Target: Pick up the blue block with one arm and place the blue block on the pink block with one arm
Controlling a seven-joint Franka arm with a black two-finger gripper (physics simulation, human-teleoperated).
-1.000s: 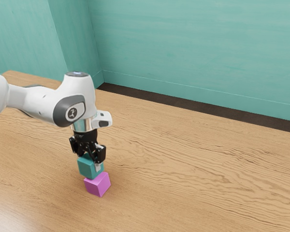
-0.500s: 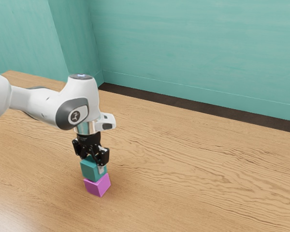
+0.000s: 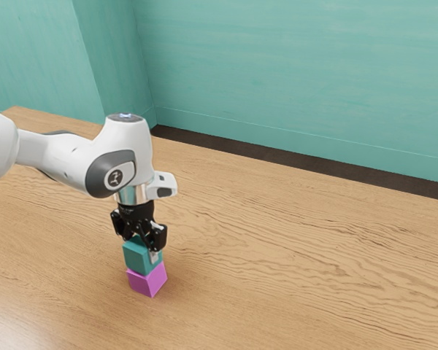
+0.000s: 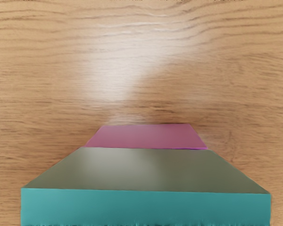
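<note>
Hand is clamped on the blue block, gripping its upper part from 2 opposite sides and pointing straight down. The blue block renders teal. It sits upright directly on top of the pink block, faces touching and edges roughly aligned. The pink block rests on the wood surface. Wrist view: blue block just under the hand, 1 strip of pink block visible beyond it.
</note>
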